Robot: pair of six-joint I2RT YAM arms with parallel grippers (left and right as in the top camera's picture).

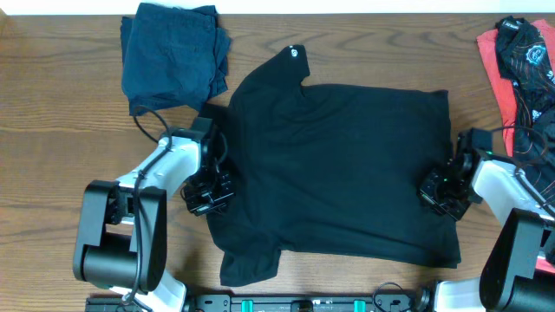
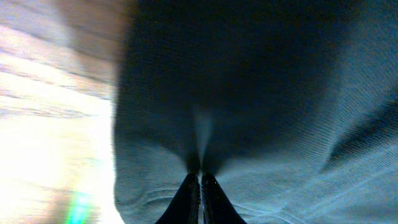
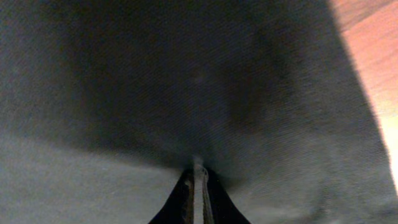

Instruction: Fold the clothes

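A black T-shirt with a small white logo lies spread flat on the wooden table, collar toward the left. My left gripper sits at the shirt's left edge and is shut on a pinch of its fabric. My right gripper sits at the shirt's right edge, also shut on a pinch of the fabric. Both wrist views are filled with dark cloth drawn into the closed fingers.
A folded dark navy shirt lies at the back left. A pile with coral-red and black printed clothes lies at the back right. Bare wood shows on the left.
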